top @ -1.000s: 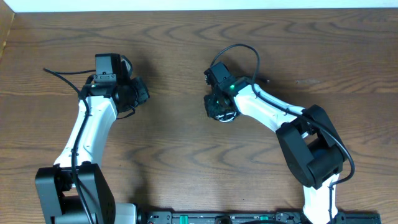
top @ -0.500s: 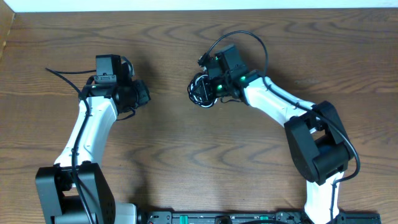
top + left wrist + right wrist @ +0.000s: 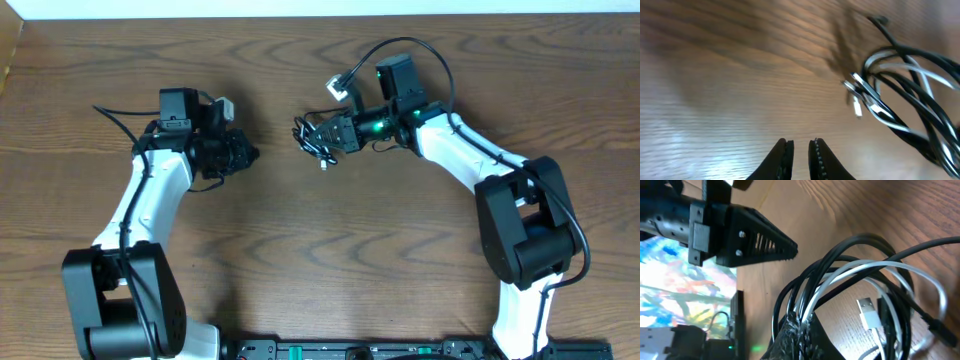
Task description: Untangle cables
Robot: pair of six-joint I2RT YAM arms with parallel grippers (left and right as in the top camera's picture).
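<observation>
Gripping the cables (image 3: 318,135) as one knotted bundle, the right gripper (image 3: 796,330) has its fingers clamped on the loops, toward twelve o'clock from the middle of the table (image 3: 300,250). The left gripper (image 3: 800,150) hovers at the bundle's nine o'clock, fingers barely parted and empty. Nothing looks separated yet: the black cord (image 3: 855,241) and white cord (image 3: 900,270) run interlaced, so the whole untangling appears to remain.
</observation>
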